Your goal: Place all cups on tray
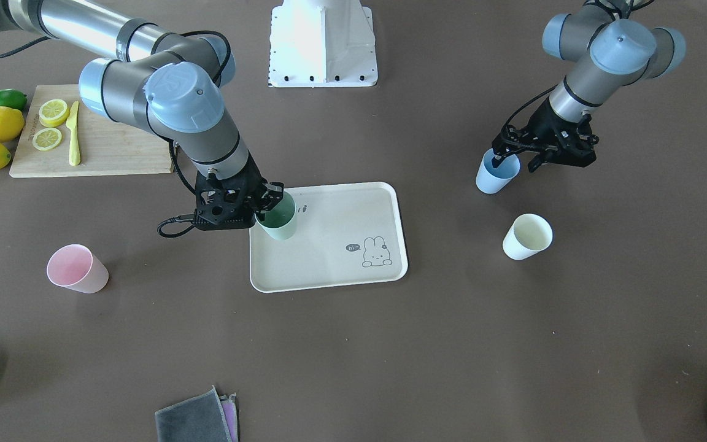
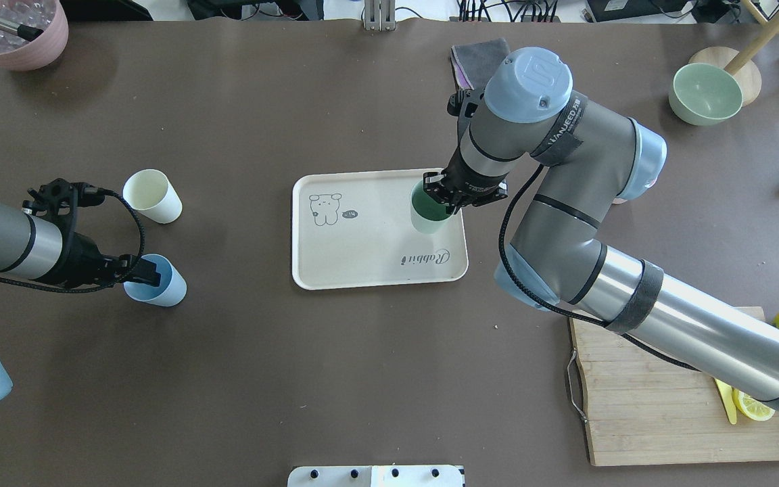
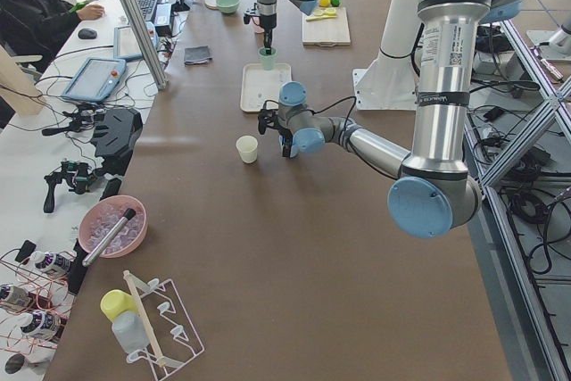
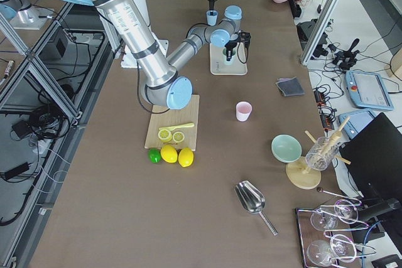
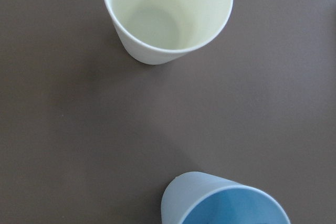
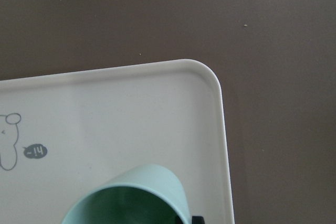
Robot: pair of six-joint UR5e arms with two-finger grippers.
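The brown desk (image 2: 227, 372) carries the beige tray (image 2: 362, 264) at its middle, seen from overhead. The right arm (image 2: 633, 297) reaches over the tray's far right corner. The right jaws are pinched on the rim of the green cup (image 2: 427, 216), one finger inside; I cannot tell whether its base touches the tray. At the left, the left jaws stand apart, one finger dipped into the blue cup (image 2: 166, 291). The cream cup (image 2: 153, 196) stands just beyond it. The pink cup (image 1: 77, 268) stands far right, off the tray.
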